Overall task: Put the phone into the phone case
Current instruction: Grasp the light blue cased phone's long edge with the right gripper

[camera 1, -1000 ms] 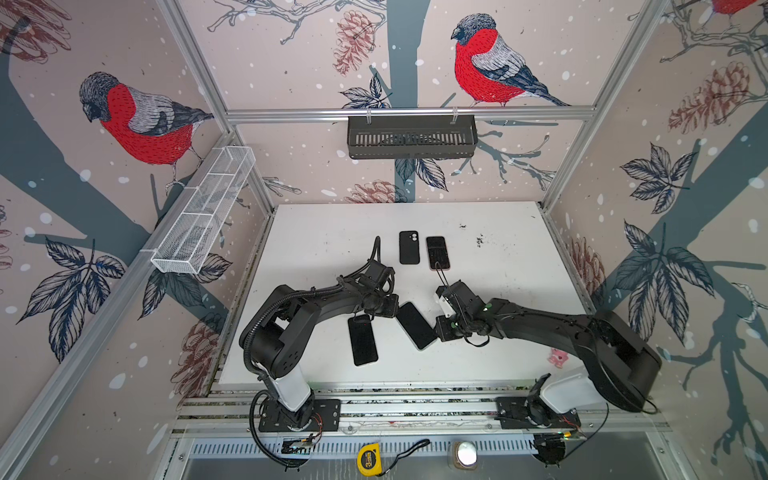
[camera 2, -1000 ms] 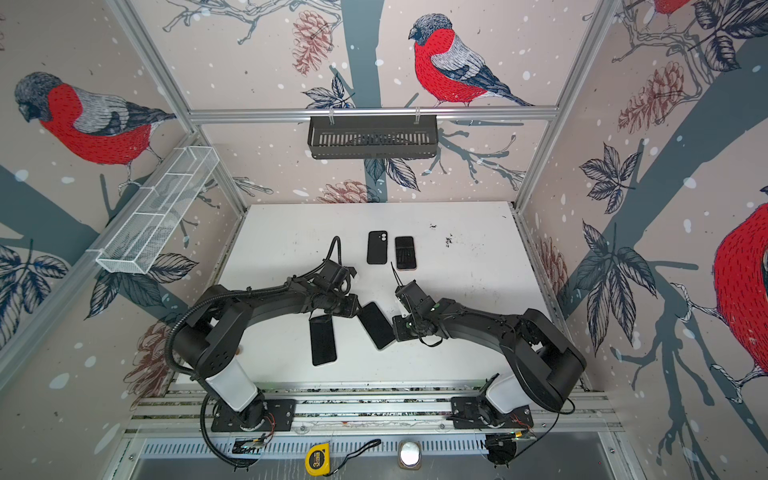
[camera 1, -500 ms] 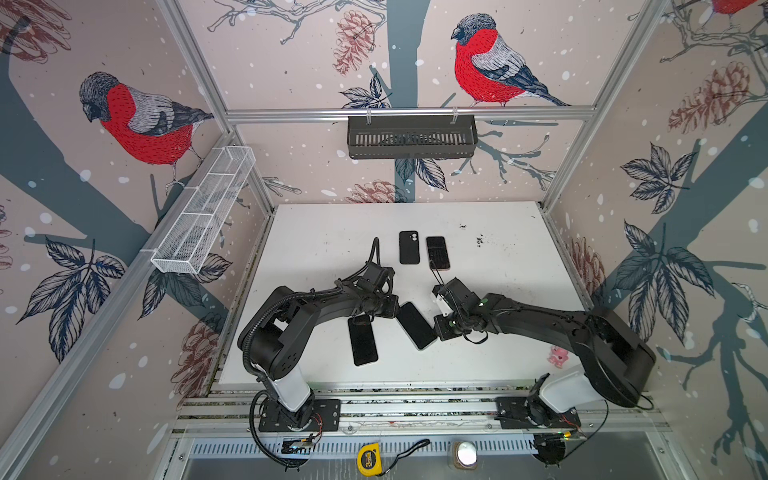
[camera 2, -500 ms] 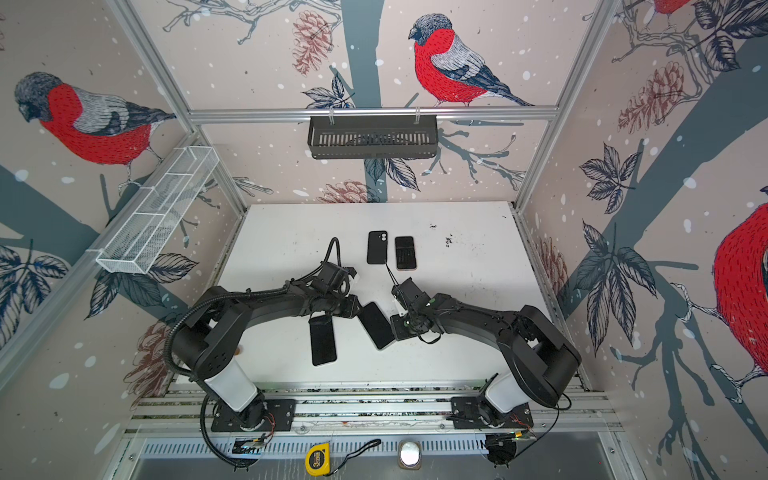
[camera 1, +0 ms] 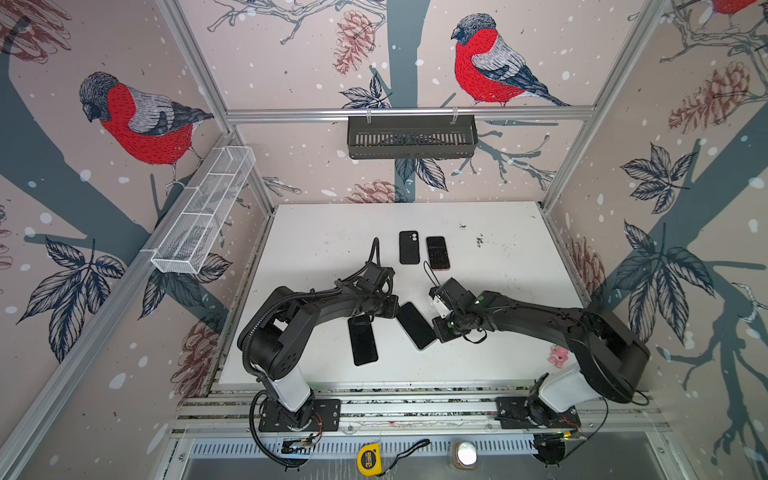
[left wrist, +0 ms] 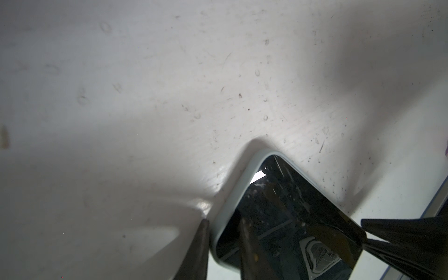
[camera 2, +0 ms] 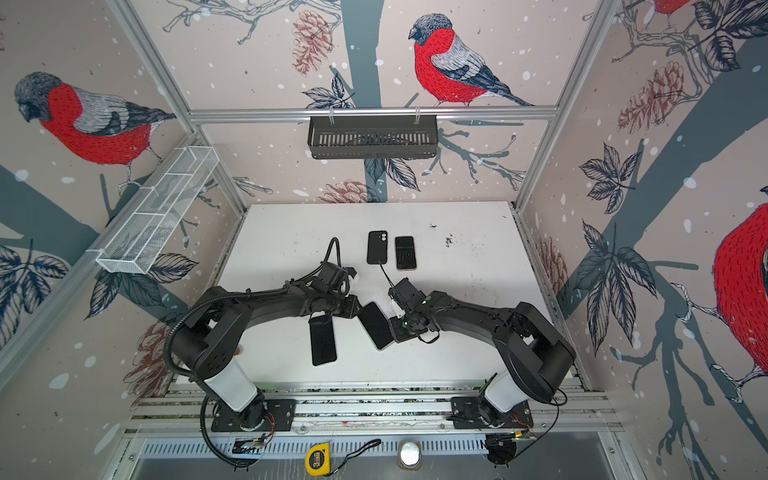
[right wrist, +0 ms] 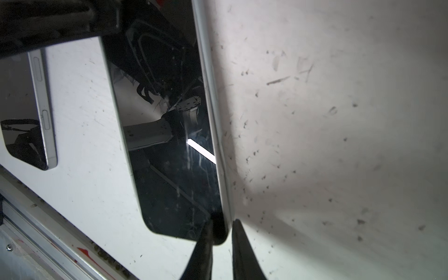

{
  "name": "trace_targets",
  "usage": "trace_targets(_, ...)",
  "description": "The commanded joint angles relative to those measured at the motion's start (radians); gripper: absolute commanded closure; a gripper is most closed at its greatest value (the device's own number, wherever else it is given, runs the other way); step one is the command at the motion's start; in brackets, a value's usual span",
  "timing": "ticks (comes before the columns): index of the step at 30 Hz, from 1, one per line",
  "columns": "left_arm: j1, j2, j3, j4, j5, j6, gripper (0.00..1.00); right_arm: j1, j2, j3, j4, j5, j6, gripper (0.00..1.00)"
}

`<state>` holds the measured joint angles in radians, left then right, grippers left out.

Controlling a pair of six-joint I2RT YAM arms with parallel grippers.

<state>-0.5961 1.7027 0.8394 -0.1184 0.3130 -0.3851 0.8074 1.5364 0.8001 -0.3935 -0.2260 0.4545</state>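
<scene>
The phone (camera 1: 415, 325) sat skewed on the bench (camera 1: 498, 270), in the middle of its front half, with one gripper at each end in both top views. The left gripper (camera 1: 392, 309) met the end nearer the back edge. In the left wrist view its fingers (left wrist: 194, 252) stood narrowly apart, one on either side of that end and against it, so it held the phone (left wrist: 291, 218). A pale rim (left wrist: 232, 194) ran round the dark screen, but I could not tell whether that was the case.

The right gripper (camera 1: 436, 330) met the end nearer the front edge. Its fingers (right wrist: 242, 249) were nearly together and stood around a corner of the phone (right wrist: 164, 157) without gripping it, one over the screen and one outside the rim.

A second phone (camera 1: 363, 345) lay just beside it, toward the left edge. A black-backed unit (camera 1: 409, 247) and a screen-up phone (camera 1: 437, 252) lay side by side toward the back edge.
</scene>
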Motion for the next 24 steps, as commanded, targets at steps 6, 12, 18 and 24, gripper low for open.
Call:
trace_targets(6,0.001,0.012,-0.003,-0.142,-0.048,0.014,0.76,0.038,0.056,0.041,-0.105,0.054,-0.047,0.83)
trace_targets(12,0.001,0.01,-0.007,-0.142,-0.046,0.014,0.76,0.059,0.082,0.067,-0.131,0.066,-0.05,0.83)
trace_targets(18,0.0,0.01,-0.007,-0.145,-0.048,0.014,0.76,0.084,0.125,0.07,-0.146,0.07,-0.058,0.85)
trace_targets(24,0.0,0.014,-0.003,-0.145,-0.042,0.013,0.76,0.096,0.153,0.067,-0.14,0.075,-0.057,0.85)
